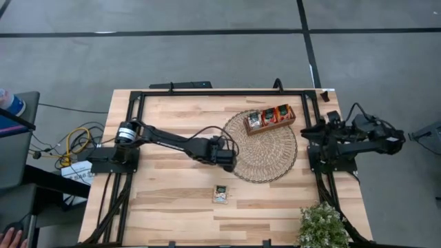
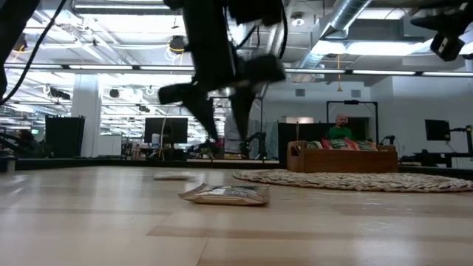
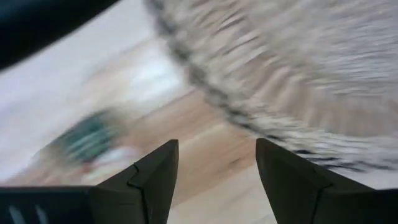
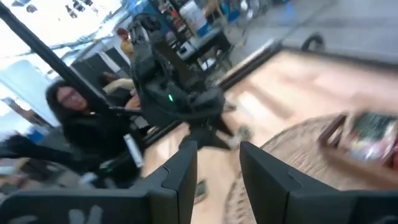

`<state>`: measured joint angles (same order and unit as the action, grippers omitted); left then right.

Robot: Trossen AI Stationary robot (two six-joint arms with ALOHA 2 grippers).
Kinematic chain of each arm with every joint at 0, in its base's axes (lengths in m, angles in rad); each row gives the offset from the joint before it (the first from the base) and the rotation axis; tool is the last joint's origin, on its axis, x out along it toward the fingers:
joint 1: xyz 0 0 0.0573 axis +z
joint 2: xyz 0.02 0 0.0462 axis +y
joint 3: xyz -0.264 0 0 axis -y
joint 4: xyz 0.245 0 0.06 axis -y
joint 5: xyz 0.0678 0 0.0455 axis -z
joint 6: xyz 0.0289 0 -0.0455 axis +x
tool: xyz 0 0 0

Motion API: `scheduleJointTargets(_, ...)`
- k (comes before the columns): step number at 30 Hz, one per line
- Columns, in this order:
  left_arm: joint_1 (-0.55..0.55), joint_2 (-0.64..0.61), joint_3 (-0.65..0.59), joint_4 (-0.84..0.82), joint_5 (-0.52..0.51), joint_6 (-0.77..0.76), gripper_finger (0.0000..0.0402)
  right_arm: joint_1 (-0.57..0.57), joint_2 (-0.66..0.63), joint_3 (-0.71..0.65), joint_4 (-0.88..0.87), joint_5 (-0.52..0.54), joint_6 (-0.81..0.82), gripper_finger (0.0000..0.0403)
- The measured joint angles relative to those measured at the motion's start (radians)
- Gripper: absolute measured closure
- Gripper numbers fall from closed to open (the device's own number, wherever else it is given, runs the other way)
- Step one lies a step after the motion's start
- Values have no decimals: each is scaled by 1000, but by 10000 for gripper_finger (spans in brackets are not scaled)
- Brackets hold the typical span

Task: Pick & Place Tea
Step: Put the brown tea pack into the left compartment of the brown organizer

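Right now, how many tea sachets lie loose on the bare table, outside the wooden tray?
1 for certain: a tea sachet on the wood, off the wicker mat. The low view hints at a second flat one farther back. Others stand in the wooden tray; some may be hidden.

You can't read the sachets (image 1: 269, 116) in the tray (image 1: 269, 127): too small. The sachet (image 3: 87, 140) past your left claw (image 3: 216, 163) is blurred.

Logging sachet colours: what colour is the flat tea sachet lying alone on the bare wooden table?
Pale beige with a small printed picture, the lone tea sachet shows best in the high view.
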<state>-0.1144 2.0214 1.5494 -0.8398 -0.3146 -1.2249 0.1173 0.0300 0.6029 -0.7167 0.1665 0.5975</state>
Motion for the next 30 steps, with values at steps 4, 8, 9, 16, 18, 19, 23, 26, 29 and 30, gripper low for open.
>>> scheduleJointTargets(4, -23, -35, 1, 107, -83, 145, 195, 0, 59, 0, 0, -87, 162, 290)
scheduleJointTargets(8, -37, -55, 3, 182, -120, 213, 195, 0, 166, 0, 2, -165, 206, 290)
scheduleJointTargets(9, -37, -56, 3, 179, -120, 211, 195, -1, 194, 0, 7, -170, 207, 290)
scheduleJointTargets(16, -36, -86, 3, -17, -71, -95, 195, -2, 329, 0, 80, -190, 141, 290)
scheduleJointTargets(18, -36, -100, 3, -103, -81, -233, 195, -7, 352, 0, 98, -193, 120, 290)
scheduleJointTargets(19, -36, -103, 3, -141, -96, -304, 195, -13, 361, 0, 102, -194, 107, 290)
scheduleJointTargets(23, -23, -110, 3, -293, -116, -497, 195, -50, 385, 0, 133, -194, 55, 290)
scheduleJointTargets(26, -9, -111, 2, -367, -120, -576, 195, -83, 390, 0, 131, -195, 24, 290)
scheduleJointTargets(29, -1, -111, 2, -367, -120, -611, 195, -115, 389, 0, 130, -196, 21, 290)
scheduleJointTargets(30, 3, -111, 2, -360, -120, -620, 195, -124, 389, 0, 130, -197, 19, 290)
